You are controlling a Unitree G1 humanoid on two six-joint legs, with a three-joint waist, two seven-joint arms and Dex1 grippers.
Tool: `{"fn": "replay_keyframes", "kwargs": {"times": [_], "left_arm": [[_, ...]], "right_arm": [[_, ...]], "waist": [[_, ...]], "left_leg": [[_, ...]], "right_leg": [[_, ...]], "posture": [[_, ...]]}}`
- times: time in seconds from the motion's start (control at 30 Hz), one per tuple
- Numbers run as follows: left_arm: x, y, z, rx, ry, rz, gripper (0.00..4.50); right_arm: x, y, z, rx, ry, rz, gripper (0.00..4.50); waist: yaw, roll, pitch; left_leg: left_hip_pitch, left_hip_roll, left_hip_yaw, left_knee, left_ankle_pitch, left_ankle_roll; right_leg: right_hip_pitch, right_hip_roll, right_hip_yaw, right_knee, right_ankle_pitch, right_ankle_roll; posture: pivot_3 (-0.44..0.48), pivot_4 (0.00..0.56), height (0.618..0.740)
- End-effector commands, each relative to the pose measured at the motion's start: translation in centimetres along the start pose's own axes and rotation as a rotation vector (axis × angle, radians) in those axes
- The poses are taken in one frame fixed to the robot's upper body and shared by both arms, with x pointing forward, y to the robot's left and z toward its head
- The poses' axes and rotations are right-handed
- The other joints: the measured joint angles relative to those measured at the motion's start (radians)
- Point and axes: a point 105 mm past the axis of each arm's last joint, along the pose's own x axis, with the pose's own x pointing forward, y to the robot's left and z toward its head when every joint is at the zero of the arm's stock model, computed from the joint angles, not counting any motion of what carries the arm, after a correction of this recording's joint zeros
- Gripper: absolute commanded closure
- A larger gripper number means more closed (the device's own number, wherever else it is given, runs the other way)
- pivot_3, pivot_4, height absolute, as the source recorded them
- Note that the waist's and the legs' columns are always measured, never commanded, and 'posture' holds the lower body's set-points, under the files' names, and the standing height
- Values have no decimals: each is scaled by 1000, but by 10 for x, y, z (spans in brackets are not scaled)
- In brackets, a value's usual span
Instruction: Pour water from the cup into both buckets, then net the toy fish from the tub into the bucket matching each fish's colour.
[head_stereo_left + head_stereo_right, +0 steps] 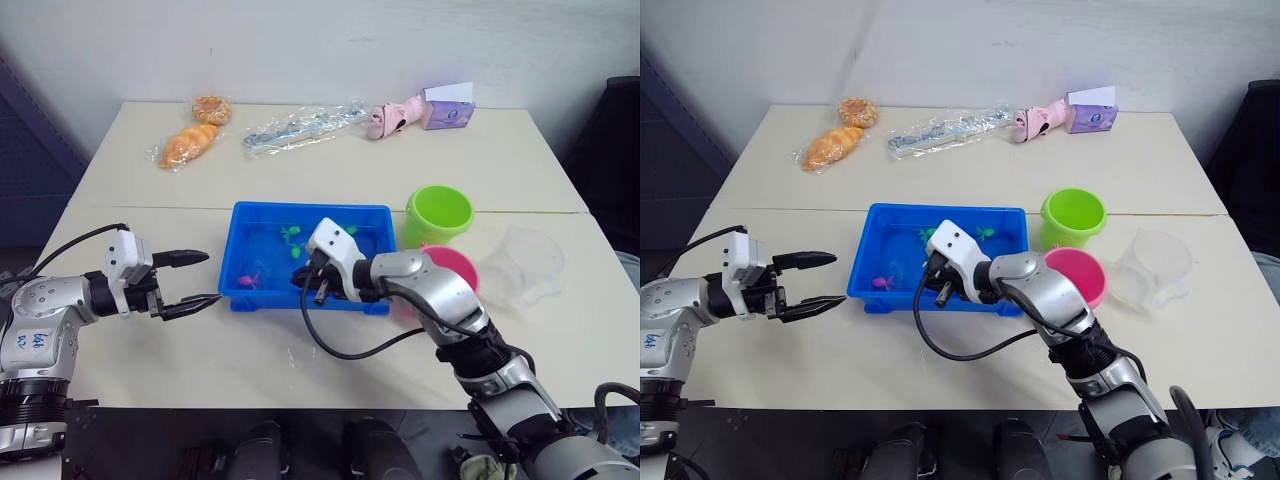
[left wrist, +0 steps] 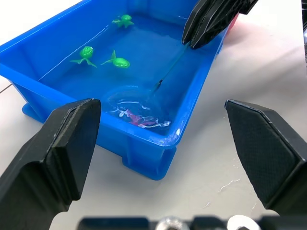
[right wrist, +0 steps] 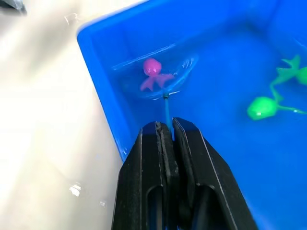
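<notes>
The blue tub holds water, several green toy fish and a pink fish. My right gripper is shut on the thin stick of the net, low over the tub's near side. The hoop is dipped in the water at the tub's near left corner, around the pink fish. My left gripper hangs open just left of the tub, holding nothing. The green bucket and the pink bucket stand right of the tub, with the clear cup further right.
At the table's far edge lie two wrapped breads, a clear plastic bag, a pink toy and a purple box. A black cable loops from my right wrist over the table front.
</notes>
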Motion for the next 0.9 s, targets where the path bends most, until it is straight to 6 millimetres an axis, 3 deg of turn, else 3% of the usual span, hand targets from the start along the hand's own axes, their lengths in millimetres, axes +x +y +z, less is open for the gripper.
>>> {"fn": "replay_keyframes", "kwargs": {"times": [0.03,0.4,0.63,0.9], "left_arm": [[-4,2,11,47,-13,9,39],[9,2,18,59,-63,-19,39],[35,-2,37,81,-135,-100,39],[70,-19,61,21,-233,-278,39]], "right_arm": [[-20,4,14,39,-81,45,4500],[-75,-7,17,141,-139,-8,4500],[-123,-13,9,110,-131,-139,4500],[-184,1,7,130,-222,-324,4500]], "waist": [[0,0,0],[3,0,0],[18,0,0],[28,0,0]], "left_leg": [[0,0,0,0,0,0],[0,0,0,-1,0,0],[0,0,0,0,0,1],[0,0,0,0,0,1]], "right_leg": [[0,0,0,0,0,0],[0,0,0,-1,0,0],[0,0,0,-1,0,0],[2,0,0,-2,0,0]], "posture": [[0,150,740],[0,150,740],[0,150,740],[0,150,740]]}}
